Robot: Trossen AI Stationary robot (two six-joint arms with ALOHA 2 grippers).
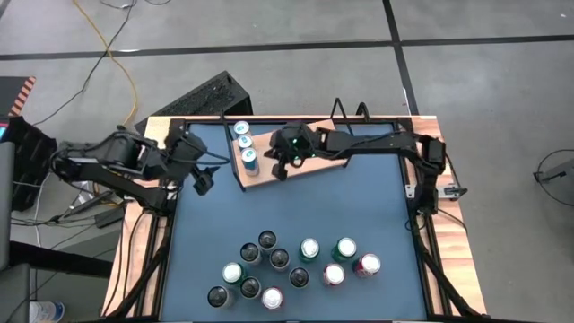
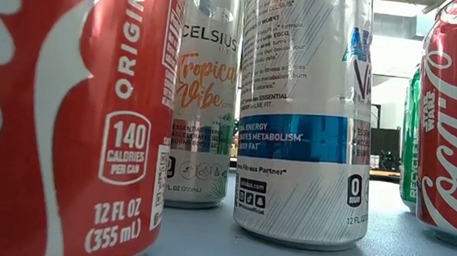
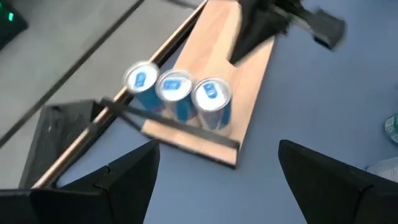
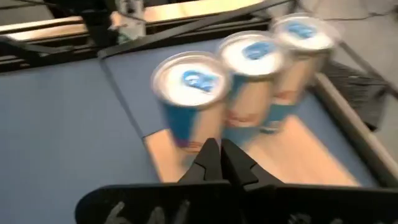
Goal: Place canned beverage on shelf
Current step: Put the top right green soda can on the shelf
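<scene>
The shelf [image 1: 269, 160] is a light-wood board in a thin black frame, lying slantwise on the blue table's far half. Three blue-topped cans [image 1: 244, 143] stand in a row on its left end, also seen in the left wrist view [image 3: 177, 93] and the right wrist view [image 4: 239, 81]. My right gripper [image 1: 282, 169] hovers over the board just right of the cans, shut [image 4: 217, 160] and holding nothing. My left gripper [image 1: 203, 181] hangs open [image 3: 217, 186] above the table, left of the shelf, with nothing between its fingers.
Several more cans [image 1: 296, 265] stand clustered on the table's near half; they fill the low view, a red one [image 2: 66, 115] and a white one [image 2: 303, 117] among them. Bare blue tabletop [image 1: 341, 202] lies between the cluster and the shelf. A black frame [image 1: 408, 126] rims the table.
</scene>
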